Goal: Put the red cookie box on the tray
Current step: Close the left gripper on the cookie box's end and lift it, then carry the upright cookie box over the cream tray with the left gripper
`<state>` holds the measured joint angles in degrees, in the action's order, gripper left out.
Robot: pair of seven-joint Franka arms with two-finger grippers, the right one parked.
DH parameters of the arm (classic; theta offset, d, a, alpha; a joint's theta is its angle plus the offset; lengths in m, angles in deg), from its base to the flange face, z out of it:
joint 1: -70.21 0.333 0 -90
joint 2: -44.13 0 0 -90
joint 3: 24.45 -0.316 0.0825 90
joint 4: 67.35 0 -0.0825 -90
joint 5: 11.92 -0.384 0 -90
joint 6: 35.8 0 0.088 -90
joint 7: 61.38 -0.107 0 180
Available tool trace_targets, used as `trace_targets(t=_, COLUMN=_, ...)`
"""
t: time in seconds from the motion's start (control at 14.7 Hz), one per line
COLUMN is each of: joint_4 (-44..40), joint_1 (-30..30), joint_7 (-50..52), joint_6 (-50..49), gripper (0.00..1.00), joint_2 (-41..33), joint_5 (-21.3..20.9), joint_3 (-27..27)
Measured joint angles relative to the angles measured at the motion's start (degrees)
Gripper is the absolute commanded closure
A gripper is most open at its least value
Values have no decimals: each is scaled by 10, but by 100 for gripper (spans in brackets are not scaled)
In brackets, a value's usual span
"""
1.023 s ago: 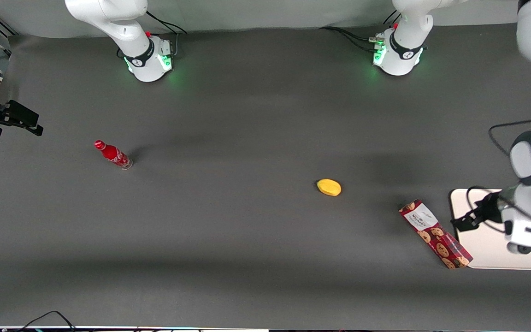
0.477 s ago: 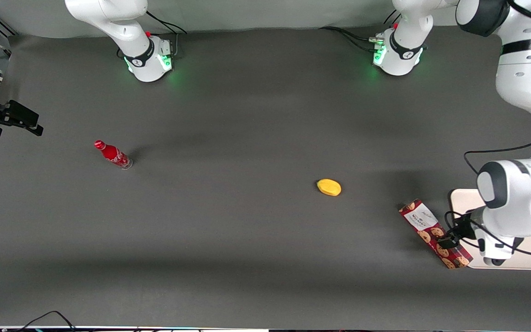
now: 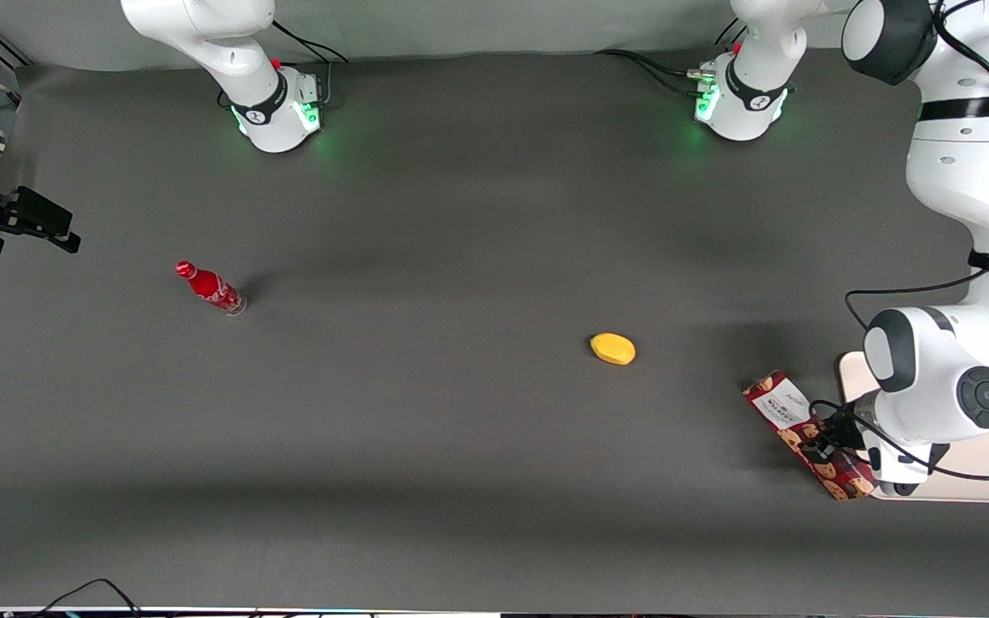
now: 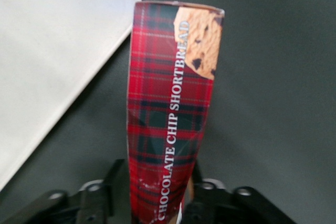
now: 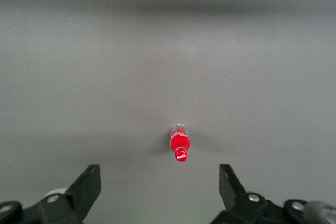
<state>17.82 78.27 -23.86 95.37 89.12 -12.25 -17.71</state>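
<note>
Red cookie box (image 3: 809, 434) is standing on its long narrow edge on the dark table (image 3: 460, 412), at the working arm's end, running at a slant with its white-label end farther from the front camera and its cookie-picture end nearer. Its nearer end is sitting just beside the tray's corner, with none of it seen on the tray. Tray (image 3: 975, 468) is lying cream-white on the table, largely covered by the left arm in the front view.

Gripper (image 3: 822, 439) is sitting low over the middle of the box. In the left wrist view the plaid carton (image 4: 170, 108) is running between the two fingers (image 4: 113, 182), one on each long side. Jaws are standing about a box-width apart; whether the pads are actually pressing the carton I cannot tell. Tray rim (image 4: 68, 61) is showing alongside the box in that view, with a strip of table between them.

Yellow fruit-like object (image 3: 613, 348) is lying near the box, toward the table's middle. Small red soda bottle (image 3: 209, 287) is standing well apart, toward the parked arm's end.
</note>
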Motion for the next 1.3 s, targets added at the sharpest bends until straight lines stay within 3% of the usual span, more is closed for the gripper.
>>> trace_targets(t=0.34, joint_4=-2, joint_1=-5, joint_7=-5, joint_6=1, gripper=100, joint_2=-1, joint_5=-1, joint_3=1)
trace_targets(t=0.55, joint_4=-13, joint_1=-5, joint_7=-74, joint_6=-48, gripper=100, joint_2=-19, joint_5=-2, joint_3=1)
trace_targets(t=0.89, joint_4=-79, joint_1=14, joint_7=-331, joint_6=-225, gripper=100, joint_2=-96, joint_5=-3, joint_3=-39)
trace_targets(t=1.09, joint_4=-105, joint_1=46, joint_7=-544, joint_6=-234, gripper=100, joint_2=-104, joint_5=-3, joint_3=-102)
trace_targets(t=1.3, joint_4=-112, joint_1=85, joint_7=-691, joint_6=-183, gripper=100, joint_2=-93, joint_5=-3, joint_3=-141)
